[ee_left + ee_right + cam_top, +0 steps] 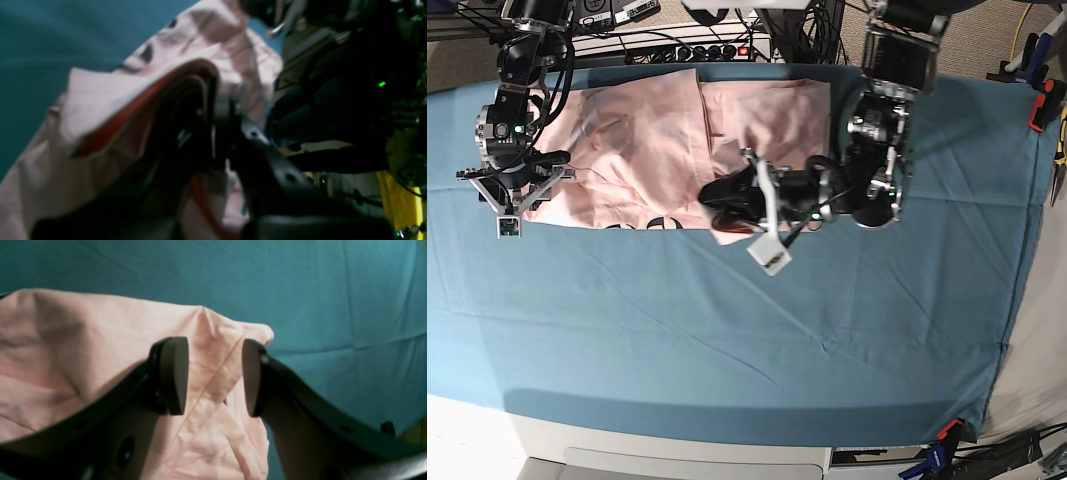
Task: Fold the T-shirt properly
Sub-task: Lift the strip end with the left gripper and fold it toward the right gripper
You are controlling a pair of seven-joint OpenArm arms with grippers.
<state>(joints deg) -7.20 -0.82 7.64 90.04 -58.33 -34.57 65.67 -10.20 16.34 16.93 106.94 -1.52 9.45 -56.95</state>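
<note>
In the left wrist view, my left claw [213,110] is closed on a fold of the T-shirt [100,96]. The pink cloth lies draped over the finger, with some black print showing higher up. The picture is blurred, so I cannot see how much cloth is between the jaws. I judge the risk is here: if the hold is thin, the fold may slip out when I pull, or I may drag more layers than I want.

In the right wrist view, my right claw [215,376] stands apart, empty, with a corner of the T-shirt [83,340] under and between the pads. The teal table cloth [333,306] is just beside it, and I could pinch it too by mistake.

In the base view, the T-shirt [657,130] lies at the far side of the table. My left arm reaches sideways, high over its near edge. My right arm hangs over its other end.
</note>
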